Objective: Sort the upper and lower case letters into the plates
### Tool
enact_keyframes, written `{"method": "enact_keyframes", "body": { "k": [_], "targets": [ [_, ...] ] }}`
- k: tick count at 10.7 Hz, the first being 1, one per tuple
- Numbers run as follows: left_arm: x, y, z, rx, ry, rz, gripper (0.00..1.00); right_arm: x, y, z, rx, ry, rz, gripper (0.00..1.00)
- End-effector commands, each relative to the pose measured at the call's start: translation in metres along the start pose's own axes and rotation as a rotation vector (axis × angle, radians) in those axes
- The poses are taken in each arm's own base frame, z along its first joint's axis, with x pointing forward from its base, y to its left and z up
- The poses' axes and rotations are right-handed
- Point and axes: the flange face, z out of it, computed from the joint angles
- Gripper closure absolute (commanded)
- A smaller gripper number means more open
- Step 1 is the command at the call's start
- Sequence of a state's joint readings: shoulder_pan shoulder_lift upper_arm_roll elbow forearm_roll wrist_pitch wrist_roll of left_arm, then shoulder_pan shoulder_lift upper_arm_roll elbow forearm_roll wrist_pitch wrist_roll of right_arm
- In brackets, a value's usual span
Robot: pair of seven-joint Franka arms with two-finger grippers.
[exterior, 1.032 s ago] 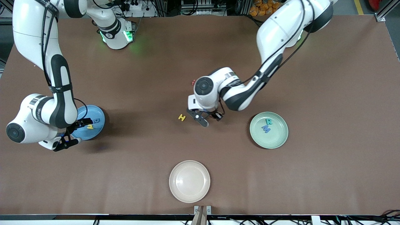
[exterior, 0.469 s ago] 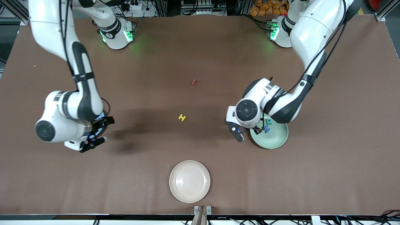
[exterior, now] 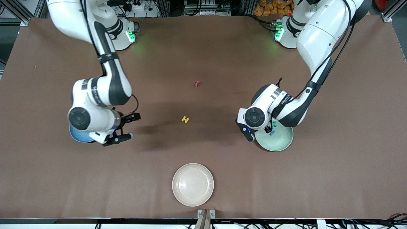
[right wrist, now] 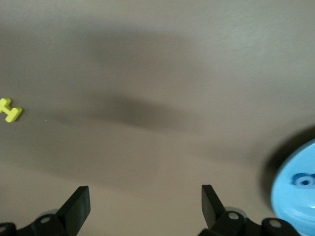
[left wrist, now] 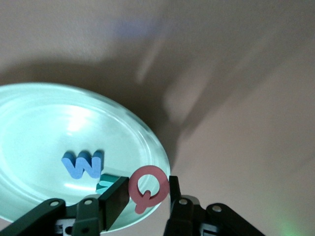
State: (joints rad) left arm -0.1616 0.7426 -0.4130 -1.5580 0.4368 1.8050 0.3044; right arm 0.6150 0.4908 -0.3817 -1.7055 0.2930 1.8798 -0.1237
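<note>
My left gripper [exterior: 259, 132] hangs over the rim of the mint green plate [exterior: 279, 143], on the side toward the table's middle. It is shut on a red letter Q [left wrist: 147, 184], which stands upright between the fingers [left wrist: 114, 200]. In the mint plate [left wrist: 44, 123] lie a blue letter [left wrist: 82, 163] and a teal one [left wrist: 105, 182], the teal half hidden by a finger. My right gripper [exterior: 128, 127] is open and empty above bare table beside the blue plate [exterior: 76, 136], which its wrist mostly covers. The blue plate [right wrist: 298, 191] holds a blue letter [right wrist: 302, 181]. A yellow H [exterior: 185, 119] lies mid-table.
A small red letter [exterior: 197, 84] lies farther from the front camera than the yellow H [right wrist: 10, 110]. A cream-beige plate [exterior: 193, 184] with nothing in it sits near the table's front edge. Brown table top stretches between the two arms.
The left arm carried the red Q from beside the yellow H to the mint plate's rim. The right arm swung off the blue plate toward the table's middle, its gripper open throughout.
</note>
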Motion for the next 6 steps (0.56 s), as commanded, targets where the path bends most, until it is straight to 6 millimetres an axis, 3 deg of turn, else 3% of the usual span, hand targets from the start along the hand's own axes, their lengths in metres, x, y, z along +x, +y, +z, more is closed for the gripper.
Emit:
{"method": "enact_keyframes", "body": {
  "k": [1, 2, 3, 6],
  "targets": [
    [-0.009, 0.0, -0.003, -0.002, 0.01, 0.008, 0.72, -0.031, -0.06, 0.008, -0.007, 0.016, 0.052, 0.0],
    [-0.009, -0.002, -0.005, 0.006, 0.019, 0.005, 0.1, -0.039, -0.092, 0.013, -0.018, 0.02, 0.098, 0.0],
    [-0.011, -0.008, -0.006, 0.015, 0.019, 0.001, 0.0, -0.049, -0.127, 0.016, -0.031, 0.022, 0.137, 0.0],
    [-0.003, -0.006, -0.013, 0.021, 0.07, -0.03, 0.0, -0.087, -0.216, 0.029, -0.084, 0.028, 0.237, 0.0]
  ]
}}
